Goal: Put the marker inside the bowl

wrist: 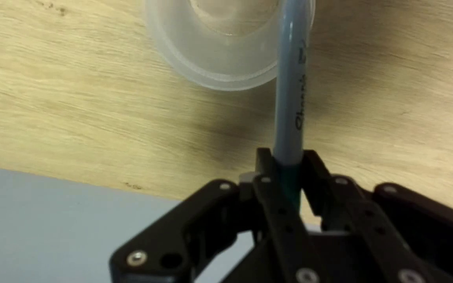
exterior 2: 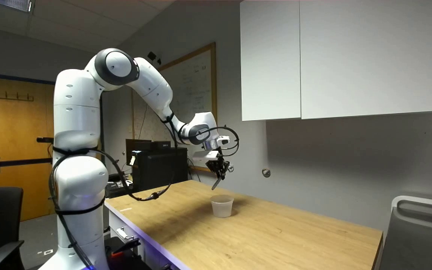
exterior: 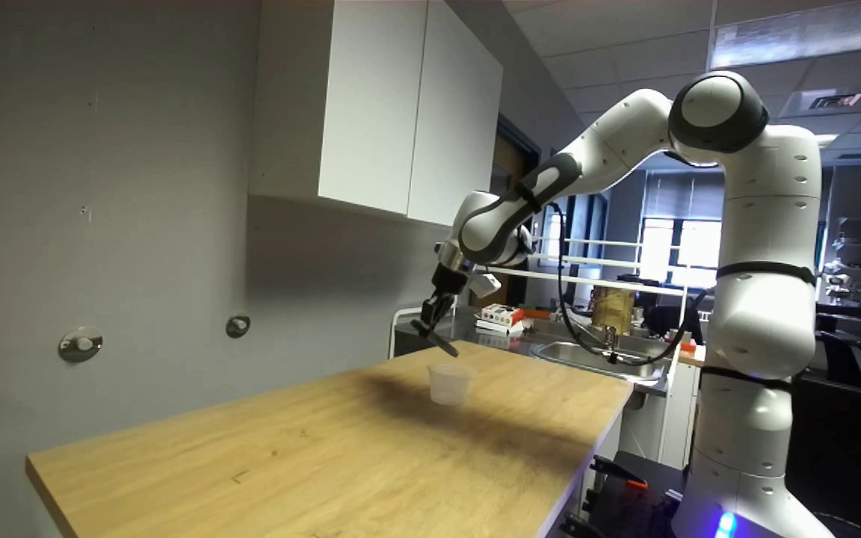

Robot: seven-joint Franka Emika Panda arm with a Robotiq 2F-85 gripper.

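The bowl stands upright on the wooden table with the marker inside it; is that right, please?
Not quite: both exterior views show the marker held by the pincer above the bowl, not inside it. The bowl does stand upright on the wooden table.

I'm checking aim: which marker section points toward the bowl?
The pale, lettered section, overlapping the bowl in the wrist view; the green section sits in the tool.

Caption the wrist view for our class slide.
Above the tabletop, black fingers grip the marker, which partly hides the translucent bowl.

Wooden tbl (exterior 2: pixel 294 232) holds upright bowl (exterior 2: pixel 222 208), poss. pale strip (exterior 2: pixel 125 209).
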